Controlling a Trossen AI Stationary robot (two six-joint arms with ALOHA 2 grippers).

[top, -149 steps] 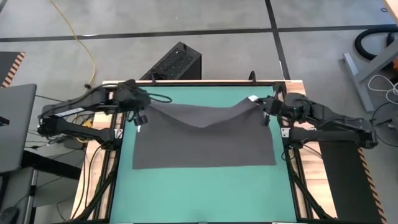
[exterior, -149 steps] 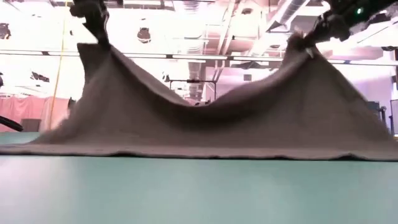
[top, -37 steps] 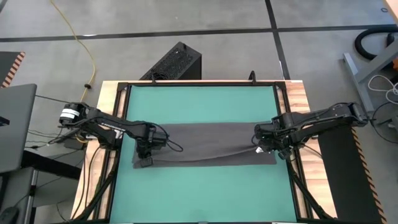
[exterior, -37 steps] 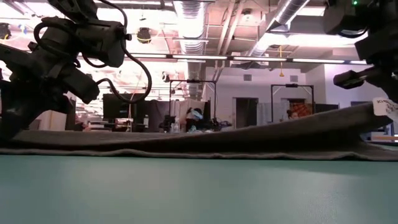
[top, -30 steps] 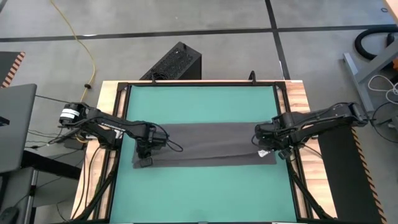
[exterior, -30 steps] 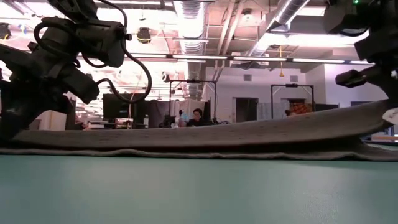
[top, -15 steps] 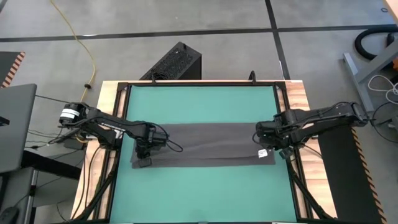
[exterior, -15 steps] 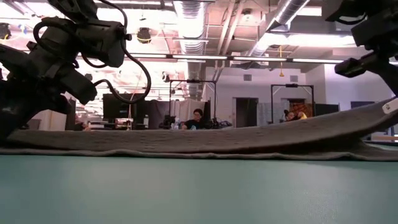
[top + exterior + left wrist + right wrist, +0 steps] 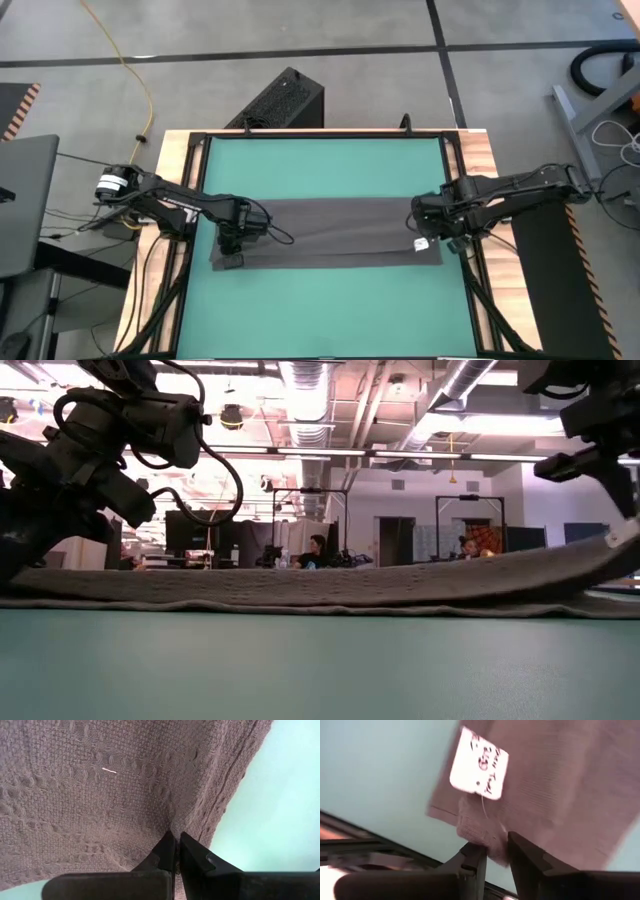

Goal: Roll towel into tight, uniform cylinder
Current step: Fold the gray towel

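I see one folded towel (image 9: 330, 232) across the green mat (image 9: 325, 165), one white tag (image 9: 479, 763); left gripper (image 9: 174, 851) pinches a corner and right gripper (image 9: 496, 851) is letting go of one.

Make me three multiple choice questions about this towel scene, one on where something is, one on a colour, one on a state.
1. The white tag sits by which gripper?
A. left
B. right
C. neither

2. The mat is:
A. green
B. red
C. yellow

3. The towel is:
A. rolled into a cylinder
B. hanging off the table
C. folded in a flat band

B: the tag lies beside the right gripper, far from the left gripper.
A: the high view shows green.
C: no roll has formed.
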